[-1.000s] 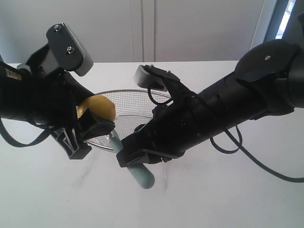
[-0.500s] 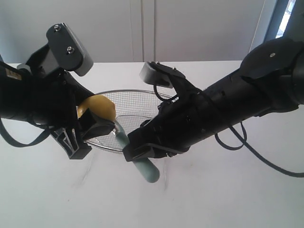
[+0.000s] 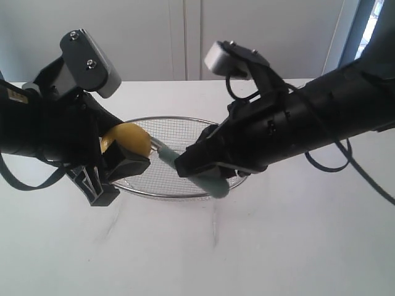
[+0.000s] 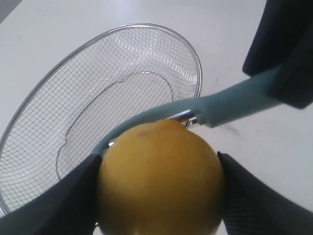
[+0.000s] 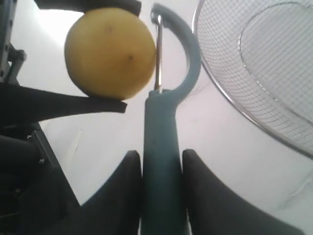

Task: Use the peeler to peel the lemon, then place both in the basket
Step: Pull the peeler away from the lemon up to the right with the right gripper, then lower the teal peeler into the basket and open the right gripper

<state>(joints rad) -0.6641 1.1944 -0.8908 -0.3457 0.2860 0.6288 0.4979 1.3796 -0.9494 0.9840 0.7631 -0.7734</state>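
Observation:
The yellow lemon (image 3: 126,140) hangs above the table at the wire-mesh basket's (image 3: 185,119) left rim, with my left gripper (image 3: 123,153) shut on it. In the left wrist view the lemon (image 4: 159,178) fills the space between both dark fingers (image 4: 63,196). My right gripper (image 3: 196,169) is shut on the teal peeler's handle (image 3: 213,184), which lies over the basket. In the right wrist view the peeler (image 5: 164,161) stands between the jaws, and its silver blade (image 5: 157,54) lies against the side of the lemon (image 5: 110,51).
The basket (image 4: 195,63) rests on a white table (image 3: 278,246) and holds nothing inside its mesh (image 5: 254,63). A pale wall stands behind the table. Both dark arms crowd the space over the basket.
My right arm has risen and drawn back to the right, pulling the peeler along the lemon and over the basket. The left gripper and lemon have stayed still.

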